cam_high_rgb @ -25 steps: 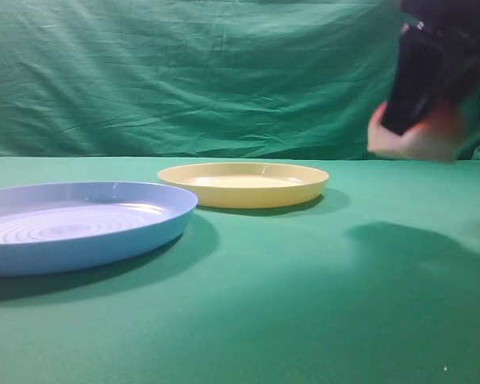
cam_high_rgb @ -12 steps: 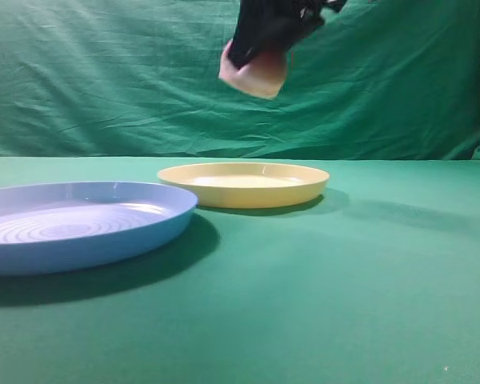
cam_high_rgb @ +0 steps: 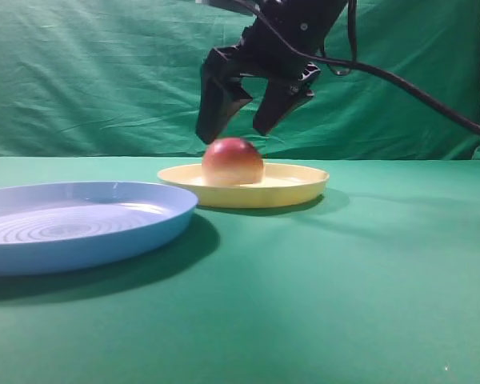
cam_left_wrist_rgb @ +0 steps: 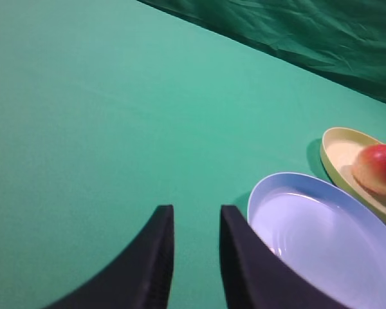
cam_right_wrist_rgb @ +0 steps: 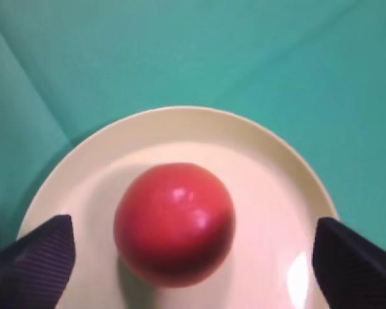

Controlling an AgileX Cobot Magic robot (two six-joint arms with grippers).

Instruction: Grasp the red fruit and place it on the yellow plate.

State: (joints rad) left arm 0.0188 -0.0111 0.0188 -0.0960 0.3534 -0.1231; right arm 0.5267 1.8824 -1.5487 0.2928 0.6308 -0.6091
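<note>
Red fruit [cam_right_wrist_rgb: 174, 222] rests on your yellow plate [cam_right_wrist_rgb: 289, 193], released: the right gripper [cam_high_rgb: 248, 120] hangs just above, jaws spread wide and empty, placement apparently complete.

Deep red fruit [cam_right_wrist_rgb: 174, 222], pale yellow plate [cam_right_wrist_rgb: 270, 151], ringed light-blue plate [cam_high_rgb: 80, 228], green cloth [cam_high_rgb: 344, 296].

One red fruit [cam_high_rgb: 233, 161], one yellow plate [cam_high_rgb: 292, 190], one blue plate [cam_high_rgb: 104, 232], two pincers [cam_high_rgb: 248, 124] [cam_left_wrist_rgb: 195, 257].

Robot lab setup, green cloth backdrop [cam_high_rgb: 104, 72], cloth-covered table [cam_high_rgb: 344, 304]
</note>
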